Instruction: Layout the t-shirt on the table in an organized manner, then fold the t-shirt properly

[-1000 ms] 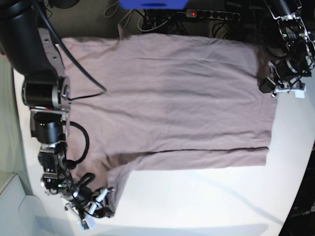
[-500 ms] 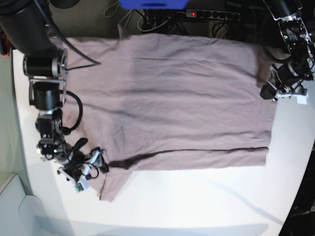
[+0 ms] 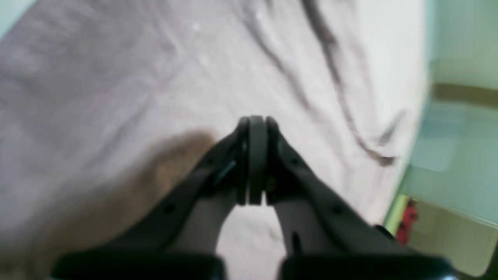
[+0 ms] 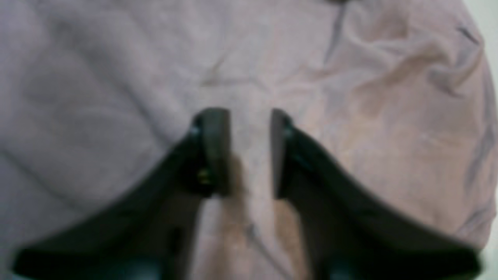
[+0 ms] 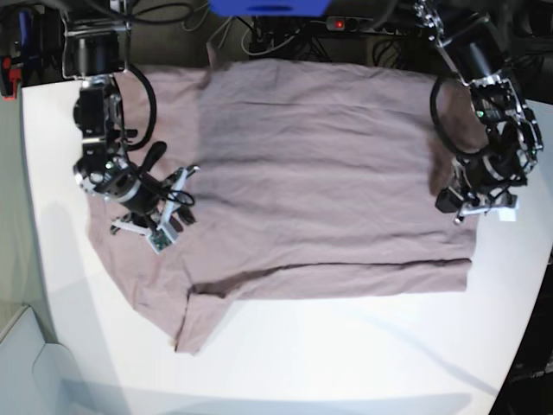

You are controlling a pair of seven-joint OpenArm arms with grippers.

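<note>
Look at the base view. Your t-shirt (image 5: 320, 173) lies flat on the white table (image 5: 346, 346) and fills most of the upper and middle part of the picture. Its long way runs from left to right across the picture. The sleeve end is at the left, and one sleeve sticks down toward the lower left. The straight bottom hem is at the right edge of the cloth. A long fold line runs sideways across the lower part of the shirt.

Your right gripper (image 5: 168, 203) is at the left of the picture, over the shirt near the sleeve. In the right wrist view (image 4: 249, 151) its two fingers stand a little apart with pink cloth seen between them. It is not pinching the cloth.

Your left gripper (image 5: 471, 203) is at the right of the picture, at the hem. In the left wrist view (image 3: 255, 159) its fingers are pressed tight together, with cloth all around below.
</note>
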